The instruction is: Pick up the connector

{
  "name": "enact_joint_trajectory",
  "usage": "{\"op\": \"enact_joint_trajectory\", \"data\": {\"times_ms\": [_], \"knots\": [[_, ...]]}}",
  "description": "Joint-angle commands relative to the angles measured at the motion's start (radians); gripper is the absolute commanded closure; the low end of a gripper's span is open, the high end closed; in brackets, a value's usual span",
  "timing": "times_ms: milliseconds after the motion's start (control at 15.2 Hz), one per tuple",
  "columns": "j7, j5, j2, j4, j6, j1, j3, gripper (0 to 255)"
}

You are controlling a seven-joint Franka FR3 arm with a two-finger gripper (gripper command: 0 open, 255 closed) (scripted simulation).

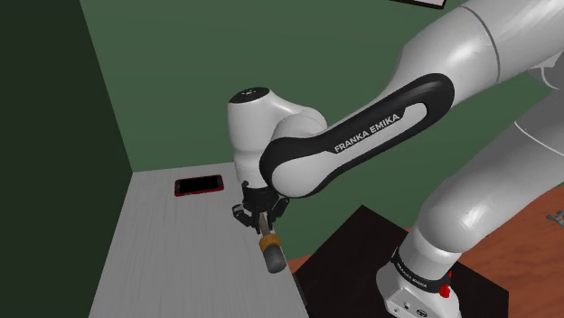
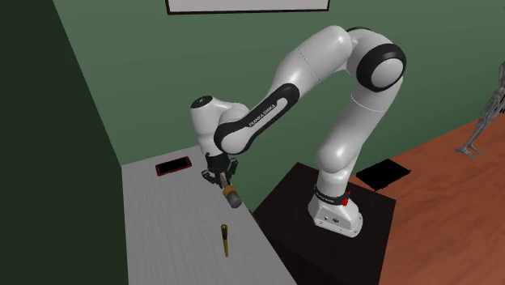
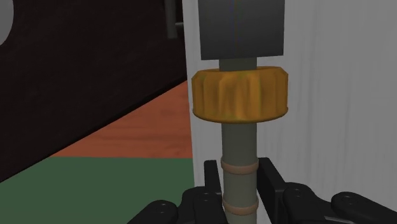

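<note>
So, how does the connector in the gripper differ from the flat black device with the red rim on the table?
The connector is a grey rod with an orange ribbed ring; the device is a flat black rectangle with a red rim. The connector is clasped in the gripper, slanting downward; the device lies flat on the table. Both are small beside the arm.

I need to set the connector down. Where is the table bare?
The table is bare along the dark wall side, from the red-edged black slab at the far end to the near end, and between that slab and the slim stick. Tightest: the stand-side edge, where the gripper holds the connector.
</note>
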Motion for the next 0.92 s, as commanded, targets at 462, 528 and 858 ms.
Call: {"op": "enact_joint_trajectory", "data": {"times_ms": [462,528,858], "knots": [[-0.044,0.038,-0.084,0.065,-0.136,0.019,-0.044,255],[-0.047,0.041,-0.091,0.073,-0.151,0.021,-0.049,255],[-0.057,0.047,-0.113,0.1,-0.197,0.024,-0.063,255]]}}
